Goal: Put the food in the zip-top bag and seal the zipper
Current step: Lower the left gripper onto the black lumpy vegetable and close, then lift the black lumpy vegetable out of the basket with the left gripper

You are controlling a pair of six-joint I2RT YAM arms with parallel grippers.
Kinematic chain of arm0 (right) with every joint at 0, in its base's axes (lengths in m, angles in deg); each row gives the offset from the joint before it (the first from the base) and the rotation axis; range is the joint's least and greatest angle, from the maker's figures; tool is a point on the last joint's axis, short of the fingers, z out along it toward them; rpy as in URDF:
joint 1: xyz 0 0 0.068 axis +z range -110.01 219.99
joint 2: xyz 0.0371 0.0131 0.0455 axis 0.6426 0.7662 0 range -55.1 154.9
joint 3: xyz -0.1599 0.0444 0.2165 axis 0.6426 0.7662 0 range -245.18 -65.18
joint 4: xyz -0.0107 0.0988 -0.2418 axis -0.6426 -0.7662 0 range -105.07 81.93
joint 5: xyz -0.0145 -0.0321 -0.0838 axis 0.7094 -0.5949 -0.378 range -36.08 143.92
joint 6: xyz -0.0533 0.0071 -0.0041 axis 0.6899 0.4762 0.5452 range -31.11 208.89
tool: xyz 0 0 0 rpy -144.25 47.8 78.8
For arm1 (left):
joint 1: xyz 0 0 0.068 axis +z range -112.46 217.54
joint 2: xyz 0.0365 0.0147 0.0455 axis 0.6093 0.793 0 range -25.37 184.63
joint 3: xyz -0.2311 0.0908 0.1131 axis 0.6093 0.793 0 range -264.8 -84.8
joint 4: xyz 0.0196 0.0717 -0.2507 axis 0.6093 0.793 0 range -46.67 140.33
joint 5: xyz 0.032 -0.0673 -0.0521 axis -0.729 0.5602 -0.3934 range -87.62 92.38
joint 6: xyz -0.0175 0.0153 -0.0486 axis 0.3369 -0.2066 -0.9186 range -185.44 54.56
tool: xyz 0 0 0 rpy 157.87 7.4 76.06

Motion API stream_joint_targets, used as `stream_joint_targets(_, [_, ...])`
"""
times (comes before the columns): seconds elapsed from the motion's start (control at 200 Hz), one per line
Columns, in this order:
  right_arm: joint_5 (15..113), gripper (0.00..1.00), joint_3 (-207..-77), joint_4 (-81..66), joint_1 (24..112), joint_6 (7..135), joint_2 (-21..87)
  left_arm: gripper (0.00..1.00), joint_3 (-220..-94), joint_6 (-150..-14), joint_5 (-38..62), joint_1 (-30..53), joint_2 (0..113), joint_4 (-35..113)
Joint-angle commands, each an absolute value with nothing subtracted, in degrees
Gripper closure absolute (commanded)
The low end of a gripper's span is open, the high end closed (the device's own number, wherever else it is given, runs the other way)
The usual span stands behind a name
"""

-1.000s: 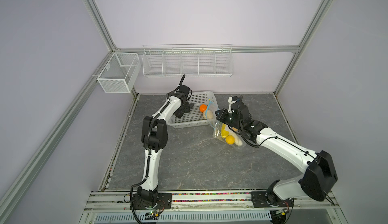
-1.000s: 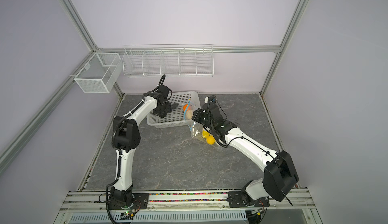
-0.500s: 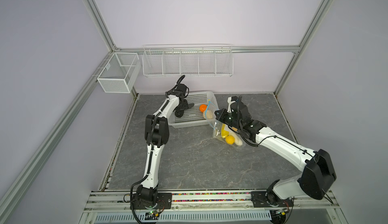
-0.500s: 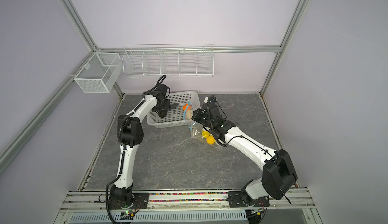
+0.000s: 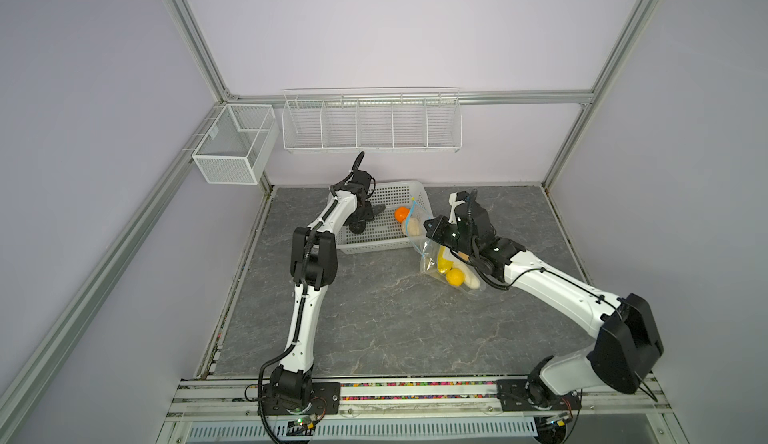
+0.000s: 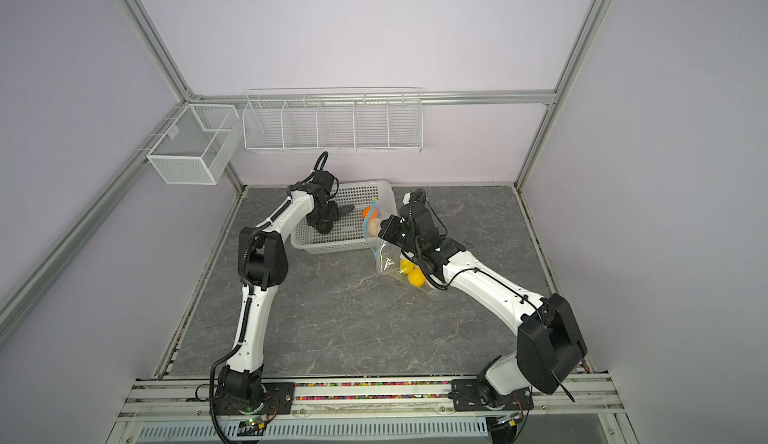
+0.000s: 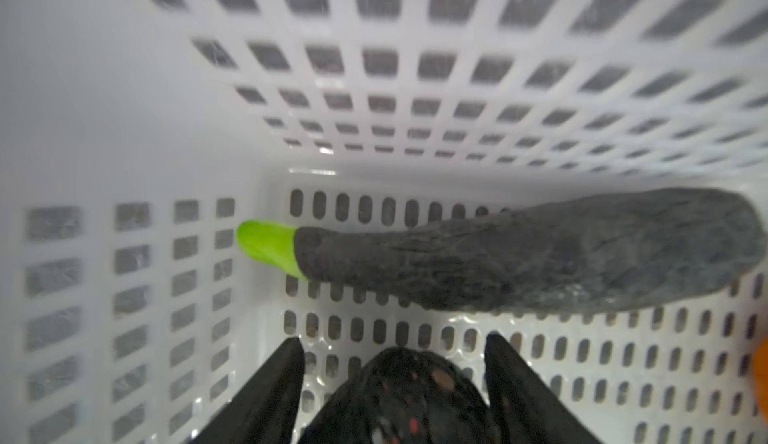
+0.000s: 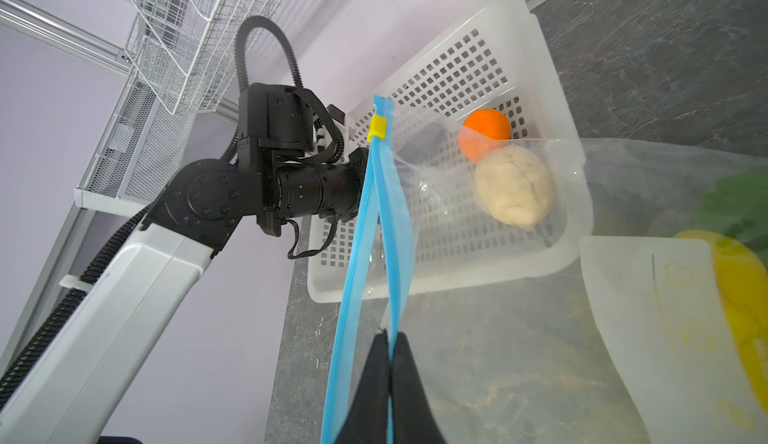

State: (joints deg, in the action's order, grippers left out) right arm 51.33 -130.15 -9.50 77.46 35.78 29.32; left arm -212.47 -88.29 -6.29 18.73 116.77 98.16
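My left gripper point(image 7: 390, 342) is down inside the white basket point(image 5: 374, 246), open, with a black speckled food piece point(image 7: 411, 396) between its fingers. A dark grey piece with a green stem point(image 7: 519, 254) lies just beyond it. An orange ball point(image 8: 484, 130) and a beige lump point(image 8: 515, 184) sit in the basket's other end. My right gripper point(image 8: 390, 338) is shut on one lip of the blue zipper point(image 8: 390, 213) and holds the zip-top bag point(image 5: 432, 254) up and parted; a yellow slider point(image 8: 377, 126) sits at the far end. Yellow pieces point(image 5: 455, 277) lie inside the bag.
The bag stands against the basket's right end on the grey table. A white label point(image 8: 644, 317) is on the bag's side. A wire rack point(image 5: 370, 125) and a mesh box point(image 5: 232, 146) hang on the back wall and corner post.
My left gripper has sunk lower into the basket over the black piece, and its jaws have narrowed a little. The right arm and bag have stayed put.
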Motion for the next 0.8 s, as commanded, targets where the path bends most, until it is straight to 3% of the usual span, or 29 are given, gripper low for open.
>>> stream_joint_targets(0.0, [52.0, 0.94, -130.6, -8.9, 77.4, 35.8, 30.3, 0.32, -209.8, -89.6, -4.4, 18.7, 113.9, 98.8])
stream_joint_targets(0.19, [52.1, 0.94, -131.3, -9.2, 77.6, 36.0, 30.8, 0.32, -209.1, -90.2, -4.6, 18.7, 113.9, 99.4])
stream_joint_targets(0.555, [51.7, 0.94, -131.7, -9.9, 77.8, 36.4, 30.6, 0.48, -211.4, -90.8, -5.4, 18.7, 113.7, 99.5])
stream_joint_targets(0.795, [51.7, 0.94, -131.5, -9.8, 77.8, 36.5, 30.6, 0.49, -208.8, -91.3, -6.0, 17.9, 111.4, 99.7])
